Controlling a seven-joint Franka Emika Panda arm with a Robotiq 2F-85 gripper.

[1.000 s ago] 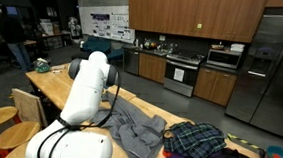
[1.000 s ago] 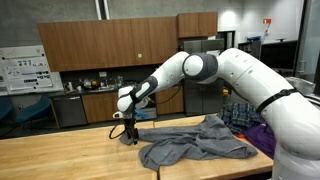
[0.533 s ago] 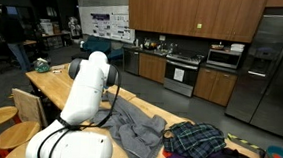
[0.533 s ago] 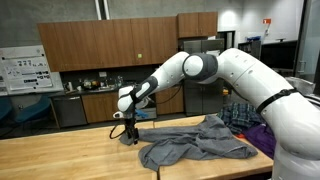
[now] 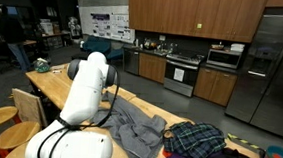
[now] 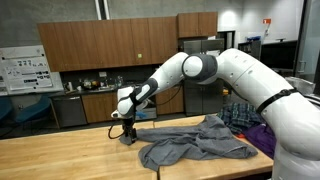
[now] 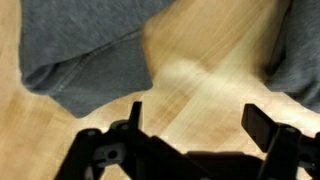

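A grey garment [image 6: 195,147] lies crumpled on the wooden table [image 6: 60,160]; it also shows in an exterior view [image 5: 133,124]. My gripper [image 6: 127,131] hangs just above the table at the garment's left end. In the wrist view the gripper [image 7: 195,120] is open and empty over bare wood, with grey cloth [image 7: 85,50] beyond the fingers and more cloth at the right edge [image 7: 300,50].
A pile of plaid and purple clothes [image 5: 199,143] lies at the table's far end, also in an exterior view [image 6: 245,115]. Wooden stools [image 5: 3,119] stand beside the table. Kitchen cabinets, a stove and a fridge [image 5: 278,68] line the back wall.
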